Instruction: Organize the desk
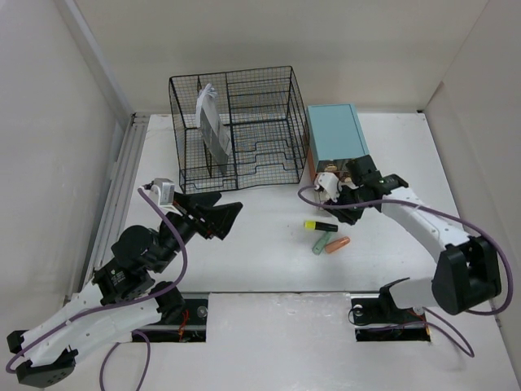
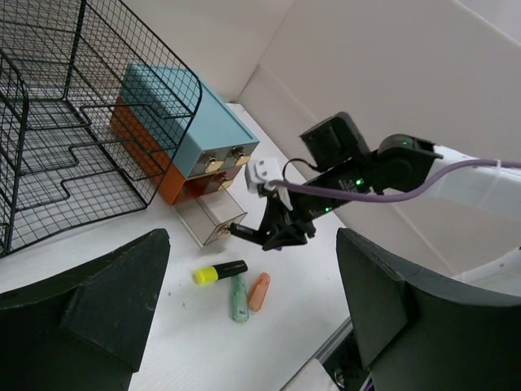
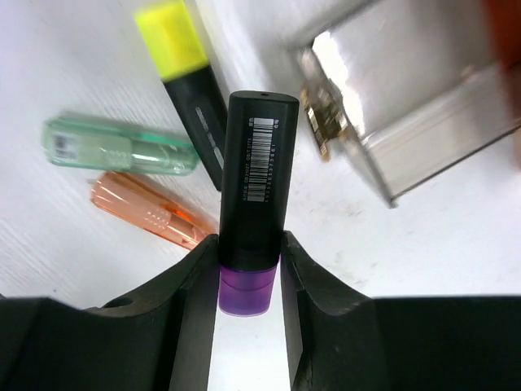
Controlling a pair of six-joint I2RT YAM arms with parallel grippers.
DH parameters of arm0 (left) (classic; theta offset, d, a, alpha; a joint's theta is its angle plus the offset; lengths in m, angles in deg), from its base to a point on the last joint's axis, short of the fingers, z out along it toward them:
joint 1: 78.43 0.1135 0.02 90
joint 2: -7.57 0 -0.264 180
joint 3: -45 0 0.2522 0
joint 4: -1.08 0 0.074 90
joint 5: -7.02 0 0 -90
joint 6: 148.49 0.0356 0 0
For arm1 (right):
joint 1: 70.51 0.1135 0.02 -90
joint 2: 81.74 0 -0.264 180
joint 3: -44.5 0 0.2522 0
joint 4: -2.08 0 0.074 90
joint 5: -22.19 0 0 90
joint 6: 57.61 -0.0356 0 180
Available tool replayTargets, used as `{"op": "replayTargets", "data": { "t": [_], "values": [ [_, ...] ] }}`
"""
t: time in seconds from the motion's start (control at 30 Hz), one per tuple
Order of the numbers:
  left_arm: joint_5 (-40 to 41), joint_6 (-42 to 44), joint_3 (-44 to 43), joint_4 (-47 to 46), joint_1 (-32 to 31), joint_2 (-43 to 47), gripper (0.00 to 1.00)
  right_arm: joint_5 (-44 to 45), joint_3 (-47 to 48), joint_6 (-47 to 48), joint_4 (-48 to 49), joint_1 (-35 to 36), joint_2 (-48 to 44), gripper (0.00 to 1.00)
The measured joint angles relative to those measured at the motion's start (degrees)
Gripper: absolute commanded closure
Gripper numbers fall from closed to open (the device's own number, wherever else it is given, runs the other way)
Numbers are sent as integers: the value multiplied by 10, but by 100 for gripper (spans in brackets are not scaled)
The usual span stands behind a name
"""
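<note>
My right gripper (image 3: 249, 269) is shut on a black marker with a purple cap (image 3: 256, 179). It holds the marker above the white desk (image 1: 269, 269), the marker's black end pointing toward an open clear drawer (image 3: 407, 106). Below it on the desk lie a yellow-capped highlighter (image 1: 320, 226), a green one (image 1: 320, 243) and an orange one (image 1: 337, 243), close together. From the left wrist view, the right gripper (image 2: 281, 232) hangs just in front of the drawer (image 2: 210, 217). My left gripper (image 2: 252, 326) is open and holds nothing, raised over the desk's left-middle (image 1: 224, 218).
A black wire-mesh organizer (image 1: 236, 122) stands at the back with a pale sheet-like item in its left slot. The teal drawer box (image 1: 335, 137) sits to its right. A grey rail (image 1: 122, 179) runs along the left edge, and pale walls enclose the desk.
</note>
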Motion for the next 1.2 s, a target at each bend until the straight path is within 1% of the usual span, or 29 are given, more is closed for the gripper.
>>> {"op": "replayTargets", "data": {
  "t": [0.13,0.27,0.3,0.6,0.63,0.77,0.9,0.93,0.97,1.03,1.07,1.2],
  "values": [
    [-1,0,0,0,0,-3,19,-22,44,8,-15,7,-21,87],
    [-4,0,0,-1,0,-12,19,-6,66,-10,1,10,-14,87],
    [-5,0,0,-1,0,-17,18,1,71,-17,6,10,-6,87],
    [-17,-1,3,-4,0,-52,18,59,155,-73,63,10,129,88],
    [-18,-1,3,-4,0,-53,18,65,164,-77,67,10,141,89],
    [-19,-2,4,-5,0,-52,18,89,186,-94,78,10,167,89],
    [-19,-2,4,-4,0,-52,18,97,188,-104,76,10,171,76],
    [-19,-2,4,-4,0,-52,18,98,188,-106,76,10,171,64],
    [-19,-2,4,-4,0,-52,18,98,188,-107,76,10,171,57],
    [-19,-2,4,-4,0,-52,18,98,188,-108,76,10,171,51],
    [-19,-2,4,-4,0,-52,18,99,188,-108,79,9,171,46],
    [-19,-2,4,-4,0,-52,18,97,188,-108,80,5,169,43]
  ]
}}
